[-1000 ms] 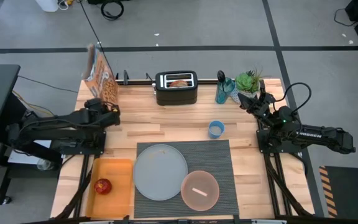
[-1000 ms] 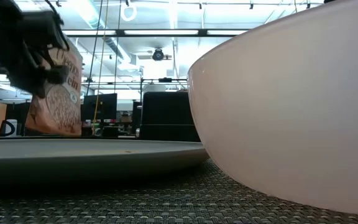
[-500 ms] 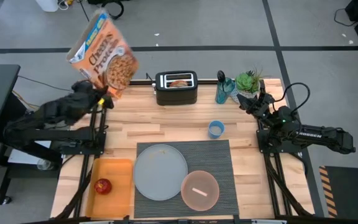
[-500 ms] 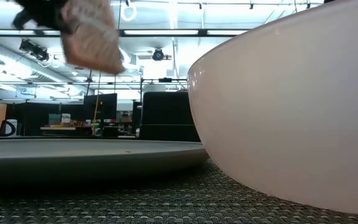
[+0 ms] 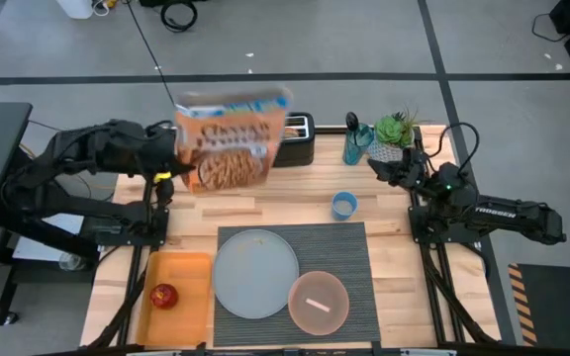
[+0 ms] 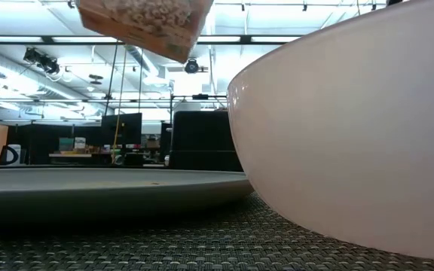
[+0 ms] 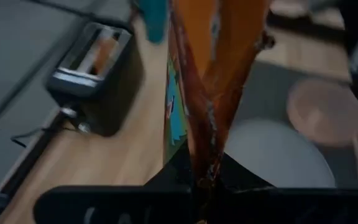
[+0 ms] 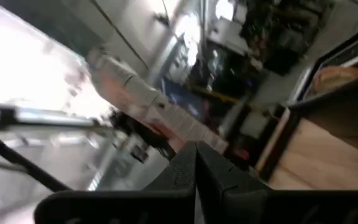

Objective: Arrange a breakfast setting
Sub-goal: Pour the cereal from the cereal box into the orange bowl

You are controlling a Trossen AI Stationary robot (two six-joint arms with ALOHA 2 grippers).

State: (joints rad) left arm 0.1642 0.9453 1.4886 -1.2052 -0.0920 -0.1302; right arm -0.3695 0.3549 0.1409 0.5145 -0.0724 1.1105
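My left gripper [image 5: 173, 160] is shut on an orange cereal box [image 5: 231, 138] held high above the table's far left part; the box also shows in the low view [image 6: 145, 22]. A grey plate [image 5: 255, 272] and a pinkish bowl [image 5: 318, 302] rest on the dark striped placemat [image 5: 359, 247] near the front edge. A red apple [image 5: 164, 295] lies in the orange tray [image 5: 191, 272]. A bagel [image 7: 107, 46] sticks out of the black toaster [image 7: 95, 81]. My right gripper [image 5: 384, 170] is shut and empty at the far right. A dark spoon stands in the teal cup. My left gripper pinches the cereal box by its left side edge [image 7: 207, 155] between its two fingers, where the orange card is creased. The fingers come slanting down from the table's left. The box is lifted clear of the table, its printed front turned up.
A small blue cup [image 5: 343, 205] stands behind the placemat. A teal cup [image 5: 354, 143] and a potted plant [image 5: 394, 129] stand at the far right by my right gripper. A pale small thing [image 5: 317, 304] lies in the bowl. Bare wood lies between toaster and placemat.
My left gripper has lifted the cereal box from where it stood at the table's far left corner. It has carried the box up and toward the right, to in front of the toaster. The box has turned from edge-on to front face up.
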